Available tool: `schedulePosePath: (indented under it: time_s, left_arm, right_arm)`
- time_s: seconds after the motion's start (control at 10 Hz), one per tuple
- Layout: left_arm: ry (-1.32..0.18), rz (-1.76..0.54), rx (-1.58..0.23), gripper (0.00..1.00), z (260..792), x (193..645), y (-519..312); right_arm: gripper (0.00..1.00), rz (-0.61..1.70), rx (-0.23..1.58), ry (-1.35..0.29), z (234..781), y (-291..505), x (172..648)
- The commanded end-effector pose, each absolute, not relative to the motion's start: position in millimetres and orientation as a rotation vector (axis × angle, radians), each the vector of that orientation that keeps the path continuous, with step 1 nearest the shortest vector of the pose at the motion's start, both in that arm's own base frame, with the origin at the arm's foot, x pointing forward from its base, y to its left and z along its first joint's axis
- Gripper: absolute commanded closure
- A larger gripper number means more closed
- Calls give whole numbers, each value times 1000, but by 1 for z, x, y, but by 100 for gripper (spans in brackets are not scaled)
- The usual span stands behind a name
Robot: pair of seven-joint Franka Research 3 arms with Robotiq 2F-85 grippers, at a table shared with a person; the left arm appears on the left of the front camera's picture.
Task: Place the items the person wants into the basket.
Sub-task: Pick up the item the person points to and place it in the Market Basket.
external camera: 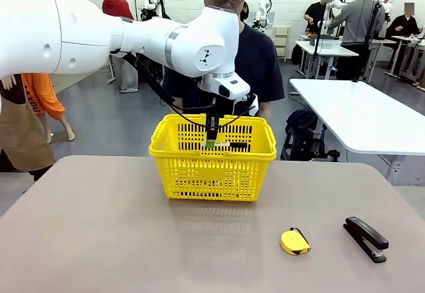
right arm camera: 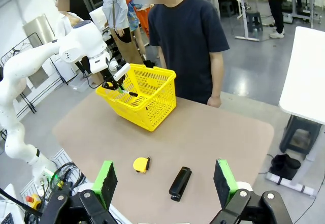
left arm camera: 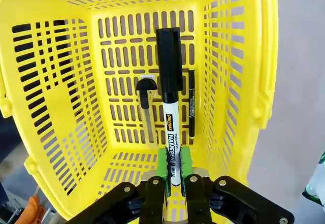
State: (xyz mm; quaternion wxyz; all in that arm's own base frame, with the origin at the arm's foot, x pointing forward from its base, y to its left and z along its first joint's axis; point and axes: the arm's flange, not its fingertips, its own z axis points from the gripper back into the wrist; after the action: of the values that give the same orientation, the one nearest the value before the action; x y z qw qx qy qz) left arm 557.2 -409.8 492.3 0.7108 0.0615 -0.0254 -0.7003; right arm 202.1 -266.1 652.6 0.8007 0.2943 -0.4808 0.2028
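Left gripper (left arm camera: pixel 172 176) over the basket (external camera: pixel 212 173), fingers (left arm camera: pixel 162 162) flanking the marker (left arm camera: pixel 170 97); grip or release, cannot tell. Box cutter (left arm camera: pixel 146 109) and pen (left arm camera: pixel 191 107) lie inside. Right gripper (right arm camera: pixel 165 183) spread, empty. Judgement: last item nearly delivered.

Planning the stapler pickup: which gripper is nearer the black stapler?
Right. The right gripper hangs open with the stapler ahead of it; the left gripper is across the table, inside the basket with the marker.
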Motion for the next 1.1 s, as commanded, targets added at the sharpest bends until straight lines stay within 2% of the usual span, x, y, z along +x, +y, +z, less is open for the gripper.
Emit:
schedulePosePath:
  time_s: [0.0,0.1,0.2,0.3,0.4,0.7,0.8,0.9,1.0]
  left_arm:
    - [-82,-1564,140,29,492,561,-411]
    - [-88,-1565,145,29,494,561,-411]
    - [-87,-1567,154,0,495,564,-409]
    - [-89,-1565,153,25,495,563,-409]
    - [-91,-1563,153,0,493,560,-410]
    - [-90,-1567,157,0,495,562,-408]
    - [-91,-1524,147,19,507,564,-399]
    - [-175,-1498,111,19,538,552,-372]
    - [-266,-1512,69,19,570,522,-335]
  right_arm:
    - [0,447,643,-1057,652,-266,204]
    - [0,447,643,-1057,652,-266,204]
    - [0,447,643,-1057,652,-266,204]
    - [0,447,643,-1057,652,-266,204]
    - [0,447,643,-1057,652,-266,204]
    - [0,447,643,-1057,652,-266,204]
    - [0,447,643,-1057,652,-266,204]
    - [0,447,643,-1057,652,-266,204]
    - [0,447,643,-1057,652,-266,204]
